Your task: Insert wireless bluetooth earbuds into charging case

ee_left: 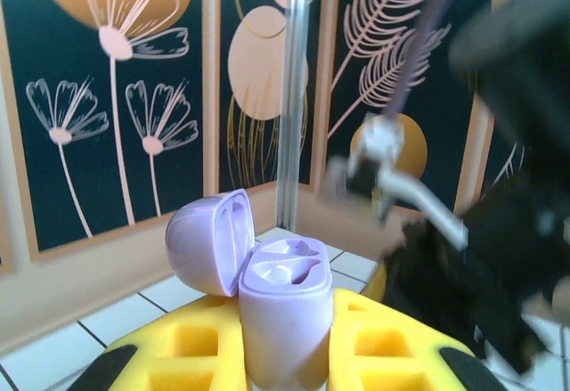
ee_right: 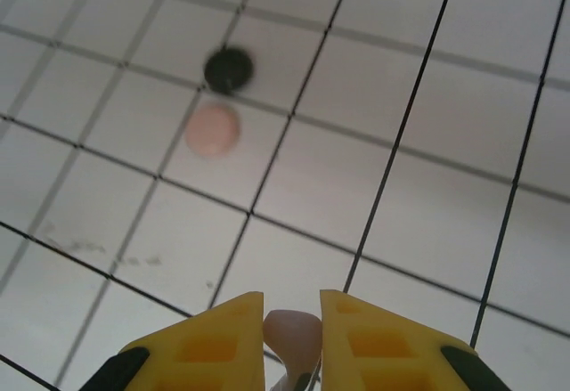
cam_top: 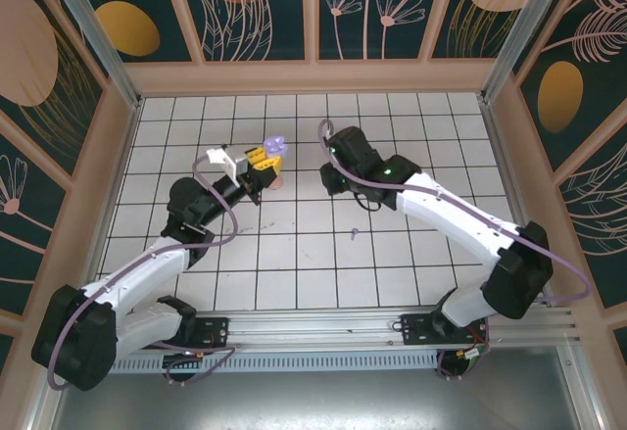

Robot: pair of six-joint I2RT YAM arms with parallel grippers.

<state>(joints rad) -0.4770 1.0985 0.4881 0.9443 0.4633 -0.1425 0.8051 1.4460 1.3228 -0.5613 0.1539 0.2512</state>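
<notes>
Earbud (ee_right: 292,329), pale pink: pinched between the yellow fingers (ee_right: 214,346) of the right gripper (ee_right: 292,297), which are drawn in narrowly and closed on it. Its stem seems to run back along the fingers, though it is blurred. Lavender charging case (ee_left: 283,306): upright, lid swung open to its left, wells facing up, clamped between the closed fingers (ee_left: 392,346) of the left gripper (cam_top: 261,162). Relation: the right gripper hangs to the right of the case and apart from it, over bare surface (ee_right: 427,159), so the earbud would probably need to travel leftward. Lavender speck (cam_top: 355,233): on the surface, right of the case and nearer the arm bases, possibly a bud. Pink round item (ee_right: 212,130) and dark round item (ee_right: 229,69): just beside one another near the case, identity unclear.
</notes>
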